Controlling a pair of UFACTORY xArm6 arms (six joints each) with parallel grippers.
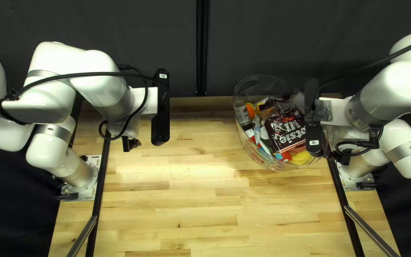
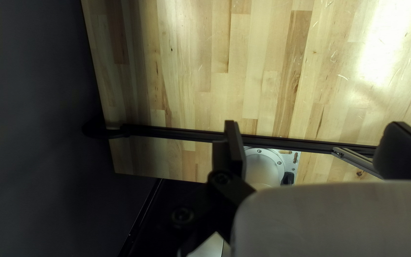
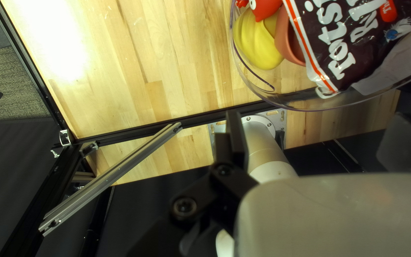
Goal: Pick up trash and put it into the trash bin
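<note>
Wooden tabletop (image 1: 205, 204) with black rails (image 1: 100, 185) (image 1: 342, 190) along its left and right edges. The left gripper (image 1: 130, 143) hangs near the left rail; the right gripper (image 1: 331, 154), beside the bin, partly blocks its right rim from above. I cannot tell how wide either one's jaws stand. The clear round trash bin (image 1: 258, 158), near the far right corner, holds trash: a glossy dark brown wrapper (image 1: 281, 128) with white lettering, and a yellow piece (image 1: 300, 158).

This was a robotics lab: two white robot arms (image 1: 103, 88) were bolted onto a wooden desk (image 1: 181, 204), with metal rails (image 3: 115, 173) along it and a dark curtain (image 1: 120, 28) behind.
</note>
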